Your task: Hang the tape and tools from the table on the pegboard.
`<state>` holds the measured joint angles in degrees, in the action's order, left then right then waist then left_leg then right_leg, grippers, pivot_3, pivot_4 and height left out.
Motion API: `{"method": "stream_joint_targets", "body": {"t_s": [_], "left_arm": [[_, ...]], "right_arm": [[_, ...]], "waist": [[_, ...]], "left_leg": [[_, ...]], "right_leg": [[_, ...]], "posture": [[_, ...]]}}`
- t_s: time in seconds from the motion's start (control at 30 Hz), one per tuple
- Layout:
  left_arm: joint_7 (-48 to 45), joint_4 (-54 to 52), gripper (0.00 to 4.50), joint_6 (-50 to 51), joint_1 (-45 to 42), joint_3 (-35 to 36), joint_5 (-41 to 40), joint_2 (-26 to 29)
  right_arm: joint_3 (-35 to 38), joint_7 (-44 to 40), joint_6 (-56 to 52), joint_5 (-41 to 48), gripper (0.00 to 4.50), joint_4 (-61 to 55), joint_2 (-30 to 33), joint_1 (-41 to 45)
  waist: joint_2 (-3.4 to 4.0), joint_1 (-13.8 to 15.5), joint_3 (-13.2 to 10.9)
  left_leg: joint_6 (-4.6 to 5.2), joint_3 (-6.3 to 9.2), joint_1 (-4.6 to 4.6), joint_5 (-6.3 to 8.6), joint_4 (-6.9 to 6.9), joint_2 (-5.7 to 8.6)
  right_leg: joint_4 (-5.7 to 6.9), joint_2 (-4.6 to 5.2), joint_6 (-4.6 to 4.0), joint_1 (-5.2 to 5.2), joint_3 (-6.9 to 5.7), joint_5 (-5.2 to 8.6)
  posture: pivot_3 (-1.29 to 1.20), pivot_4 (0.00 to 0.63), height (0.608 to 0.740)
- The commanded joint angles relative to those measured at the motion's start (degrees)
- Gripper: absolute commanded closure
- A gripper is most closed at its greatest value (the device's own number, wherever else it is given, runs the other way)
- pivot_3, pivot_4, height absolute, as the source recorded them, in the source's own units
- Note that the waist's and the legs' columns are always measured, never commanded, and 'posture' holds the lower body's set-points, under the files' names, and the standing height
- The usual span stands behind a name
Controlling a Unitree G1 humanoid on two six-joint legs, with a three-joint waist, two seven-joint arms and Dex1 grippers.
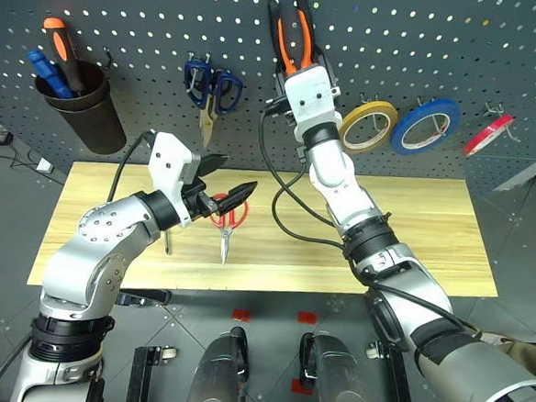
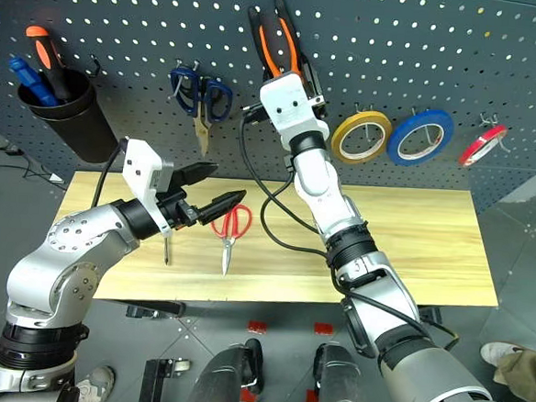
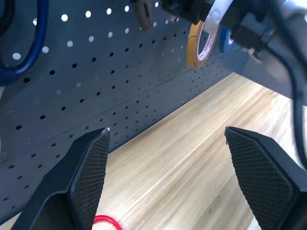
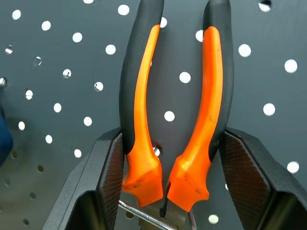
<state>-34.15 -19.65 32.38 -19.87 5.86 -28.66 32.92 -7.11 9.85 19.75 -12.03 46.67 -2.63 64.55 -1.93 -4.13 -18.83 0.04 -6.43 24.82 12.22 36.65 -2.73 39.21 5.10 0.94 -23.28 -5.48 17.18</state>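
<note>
The pliers (image 1: 292, 35), with orange-and-black handles pointing up, are against the pegboard (image 1: 153, 9). My right gripper (image 4: 170, 143) is shut on them, its pads pressing both handles from outside, and a wire hook (image 4: 139, 214) shows just below the handles. Red-handled scissors (image 1: 225, 218) lie on the table (image 1: 413, 230). My left gripper (image 1: 234, 176) hangs open high above them, holding nothing. The screwdriver's thin shaft (image 2: 166, 246) lies on the wood under my left wrist, its handle hidden. The red tape (image 1: 487, 134) hangs on a hook at the far right.
A yellow roll (image 1: 367, 125) and a blue roll (image 1: 425, 125) hang right of my right arm. Blue-handled scissors (image 1: 212, 85) hang left of the pliers. A black cup (image 1: 81, 105) with screwdrivers is fixed at the far left. A black cable loops from my right wrist over the table.
</note>
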Motion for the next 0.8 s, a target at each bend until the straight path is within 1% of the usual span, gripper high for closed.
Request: {"method": "stream_joint_targets", "body": {"t_s": [0.03,0.13,0.17,0.2,0.27,0.3,0.37,0.4,0.43,0.53,0.57,0.6,0.67,0.8], "left_arm": [[-0.5,-0.5,0.48,-2.1,0.4,-0.3,1.0,-0.4],[-0.3,0.3,0.48,-2.4,0.7,-0.8,2.1,-0.9],[0.1,0.7,0.48,-2.5,0.8,-0.9,2.5,-1.2],[0.2,1.0,0.48,-2.6,0.8,-1.1,2.8,-1.4],[0.6,1.3,0.48,-2.4,1.0,-1.2,3.1,-1.9],[0.8,1.4,0.48,-2.3,1.0,-1.2,3.2,-2.2],[1.7,1.4,0.48,-1.8,1.4,-1.2,3.6,-2.8],[2.3,1.3,0.14,-1.2,1.6,-1.0,3.4,-3.1],[2.8,1.2,0.01,-0.3,1.9,-0.9,3.1,-3.5],[5.7,0.4,0.01,2.6,3.0,-1.0,3.2,-4.8],[7.6,0.2,0.01,4.1,3.3,-1.5,4.0,-5.4],[10.9,0.3,0.01,7.4,3.6,-1.8,4.8,-6.6],[15.4,0.2,0.01,10.8,4.5,-3.0,7.0,-8.2],[22.2,0.1,0.01,18.3,6.0,-2.9,7.2,-13.9]], "right_arm": [[2.2,-3.6,-5.2,3.9,1.84,0.0,-1.5,0.0],[2.8,-4.5,-8.0,4.9,1.84,-2.0,-2.1,-1.2],[2.6,-4.9,-9.1,4.8,1.12,-2.9,-2.1,-1.8],[2.5,-5.2,-10.0,4.9,0.92,-4.0,-2.2,-2.4],[2.2,-5.9,-12.0,4.8,0.28,-6.4,-2.2,-3.5],[2.3,-6.2,-13.2,4.9,0.02,-7.8,-2.3,-4.0],[2.3,-7.0,-15.7,5.0,0.02,-11.4,-2.1,-5.6],[2.4,-7.5,-17.0,5.2,0.00,-13.5,-2.0,-6.5],[2.3,-8.4,-18.6,5.4,0.00,-16.2,-1.8,-7.6],[1.4,-13.1,-24.5,7.3,0.00,-26.0,-1.3,-12.2],[0.6,-16.5,-27.5,9.1,0.00,-30.2,-1.0,-14.5],[-1.1,-21.9,-31.5,12.2,0.00,-36.0,0.0,-17.7],[-4.1,-30.6,-39.2,17.4,0.00,-46.0,3.0,-23.4],[-7.6,-42.9,-56.3,26.8,0.00,-63.6,14.1,-33.2]], "waist": [[0.00,0.0,0.0],[0.00,0.0,0.0],[0.00,0.0,0.0],[0.00,0.1,0.0],[0.00,0.2,0.0],[0.01,0.3,0.0],[0.01,0.4,0.0],[0.01,0.4,0.0],[0.01,0.4,0.0],[0.01,0.6,0.0],[0.01,0.7,0.0],[0.01,0.9,0.0],[0.01,1.1,0.0],[-0.01,1.4,0.0]], "left_leg": [[0.00,0.01,-0.01,0.00,0.10,-0.01],[0.01,0.03,-0.10,0.00,0.33,-0.01],[0.02,0.03,-0.16,-0.01,0.35,-0.01],[0.02,0.03,-0.21,-0.01,0.35,-0.01],[-0.01,0.04,-0.24,-0.04,0.32,-0.03],[-0.01,0.04,-0.23,-0.04,0.32,-0.03],[-0.01,0.03,-0.15,-0.05,0.32,-0.03],[-0.02,0.01,-0.12,-0.05,0.32,-0.03],[-0.02,0.01,-0.09,-0.05,0.31,-0.03],[-0.02,0.01,-0.05,-0.04,0.21,-0.03],[-0.01,0.01,-0.04,-0.03,0.18,-0.03],[-0.01,0.02,-0.04,-0.03,0.14,-0.03],[0.02,0.06,-0.02,-0.01,0.11,-0.02],[0.12,0.10,0.06,0.06,0.17,0.03]], "right_leg": [[0.12,0.00,0.00,0.01,0.01,0.00],[0.49,0.03,-0.01,0.03,0.06,-0.01],[0.64,0.04,-0.02,0.04,0.08,-0.01],[0.71,0.04,-0.05,0.04,0.10,-0.02],[0.76,0.04,-0.09,0.04,0.07,-0.05],[0.77,0.03,-0.10,0.01,0.08,-0.06],[0.75,0.03,-0.11,-0.06,0.10,-0.06],[0.71,0.04,-0.11,-0.08,0.11,-0.06],[0.67,0.04,-0.11,-0.08,0.11,-0.06],[0.42,0.03,-0.10,-0.08,0.08,-0.05],[0.34,0.03,-0.10,-0.08,0.07,-0.05],[0.31,0.03,-0.10,-0.08,0.06,-0.05],[0.20,0.02,-0.09,-0.01,0.02,-0.05],[0.08,0.05,-0.08,0.02,-0.01,-0.06]], "posture": [[-0.07,0.324,0.740],[-0.07,0.324,0.740],[-0.09,0.324,0.740],[-0.09,0.324,0.740],[-0.09,0.324,0.740],[-0.09,0.324,0.740],[-0.10,0.325,0.740],[-0.10,0.325,0.740],[-0.10,0.325,0.740],[-0.10,0.327,0.740],[-0.11,0.330,0.740],[-0.11,0.330,0.740],[-0.11,0.334,0.740],[-0.11,0.341,0.740]]}}
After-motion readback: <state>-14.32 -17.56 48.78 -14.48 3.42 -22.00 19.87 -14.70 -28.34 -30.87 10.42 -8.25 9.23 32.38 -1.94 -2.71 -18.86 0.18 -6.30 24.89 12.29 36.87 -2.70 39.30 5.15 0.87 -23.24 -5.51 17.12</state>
